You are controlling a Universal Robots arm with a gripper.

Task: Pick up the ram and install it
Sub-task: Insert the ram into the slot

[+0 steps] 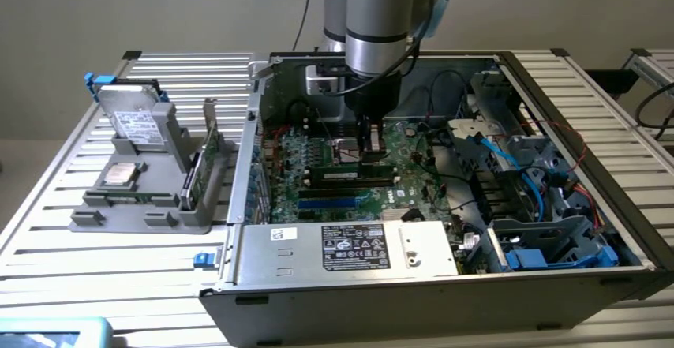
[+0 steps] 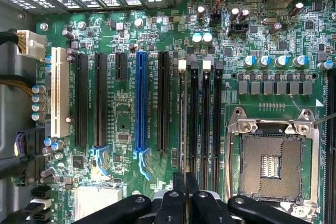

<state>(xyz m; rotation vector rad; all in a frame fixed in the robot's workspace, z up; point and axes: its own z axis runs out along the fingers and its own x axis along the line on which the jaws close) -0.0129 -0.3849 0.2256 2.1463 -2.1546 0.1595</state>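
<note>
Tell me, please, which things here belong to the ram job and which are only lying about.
Belong to the job:
- ram stick
- gripper, shut, right over the stick
- memory slots

Lying about:
- hard drive
- green card
- grey stand that holds both
- power supply box

The hand (image 1: 371, 154) hangs over the motherboard (image 1: 314, 163), inside the case (image 1: 421, 307).
</note>
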